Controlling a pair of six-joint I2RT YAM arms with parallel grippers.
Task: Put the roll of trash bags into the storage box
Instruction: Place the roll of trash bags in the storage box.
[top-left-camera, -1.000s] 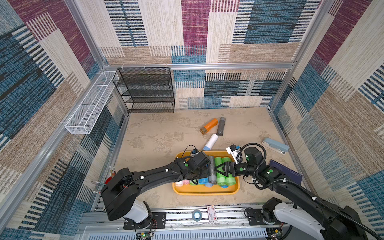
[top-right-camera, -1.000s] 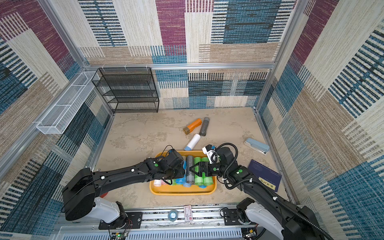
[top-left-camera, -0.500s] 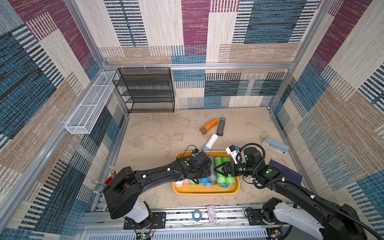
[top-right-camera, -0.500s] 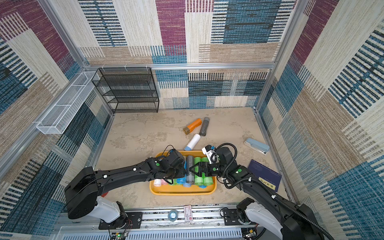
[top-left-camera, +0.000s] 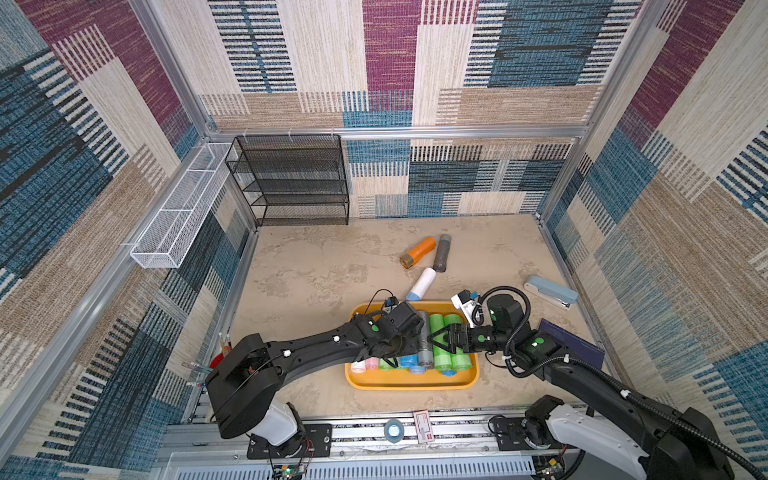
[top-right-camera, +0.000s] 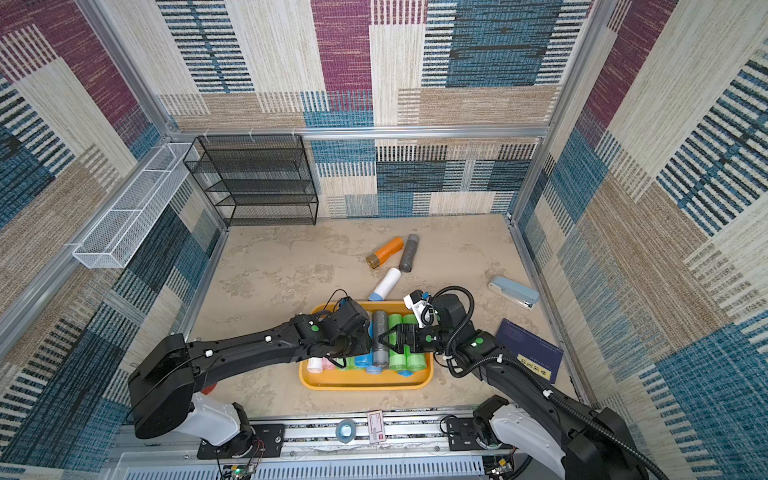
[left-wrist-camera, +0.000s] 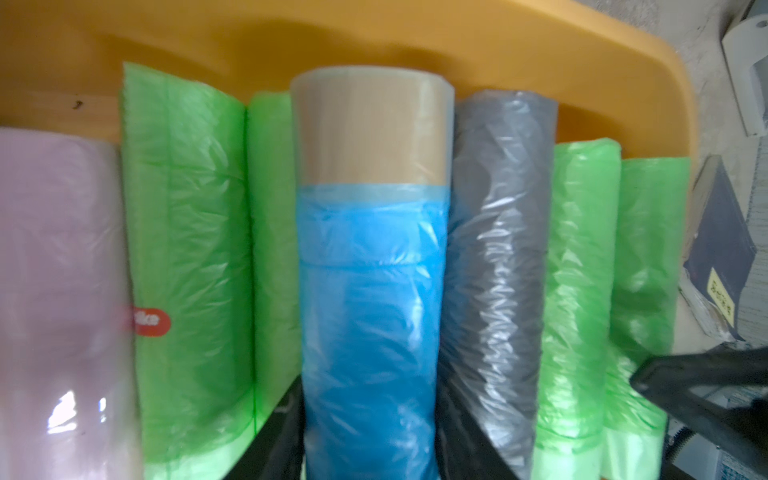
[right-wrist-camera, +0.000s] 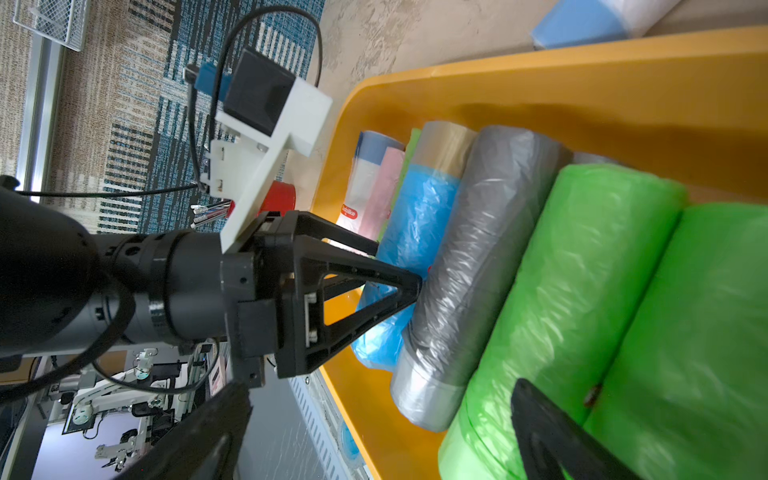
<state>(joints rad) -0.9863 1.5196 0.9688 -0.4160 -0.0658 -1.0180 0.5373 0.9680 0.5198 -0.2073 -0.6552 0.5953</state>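
Note:
The storage box (top-left-camera: 411, 384) is a shallow yellow-orange tray near the table's front edge, holding several rolls side by side: pink, green, blue, grey. My left gripper (top-left-camera: 399, 347) reaches in from the left. Its jaws sit tight on either side of the blue roll of trash bags (left-wrist-camera: 370, 299), which lies in the tray (left-wrist-camera: 415, 37) between a green roll (left-wrist-camera: 187, 232) and a grey roll (left-wrist-camera: 498, 249). My right gripper (top-left-camera: 434, 340) hovers open over the green rolls (right-wrist-camera: 582, 291) at the tray's right, holding nothing.
On the table behind the tray lie an orange roll (top-left-camera: 417, 252), a dark grey roll (top-left-camera: 441, 252) and a white roll with a blue end (top-left-camera: 420, 284). A stapler (top-left-camera: 550, 291) and a dark blue book (top-left-camera: 573, 345) are at the right. A black mesh rack (top-left-camera: 291, 183) and a white wire basket (top-left-camera: 178, 208) are at the back left.
The left gripper has opened slightly over the tray. The right arm has stayed still with its jaws wide.

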